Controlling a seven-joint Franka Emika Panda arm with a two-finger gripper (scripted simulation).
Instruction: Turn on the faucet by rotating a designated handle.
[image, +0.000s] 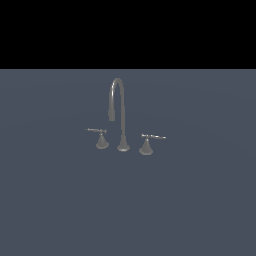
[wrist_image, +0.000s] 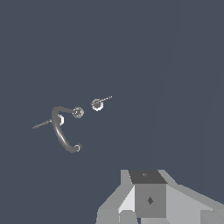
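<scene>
1. The faucet (image: 120, 115) stands at your exterior frame's centre, on a flat grey floor (image: 50, 210).
2. The handle (image: 148, 142) sits just right of the spout.
3. Your gripper (wrist_image: 146, 199) shows only in the wrist view, well apart from the faucet; jaw state cannot be told.

A small dull-grey metal faucet (image: 120, 120) stands on a flat slate-blue surface (image: 60, 210), its arched spout between two cone-based levers; the pale-highlighted lever handle (image: 148, 141) sits on the exterior view's right.
</scene>
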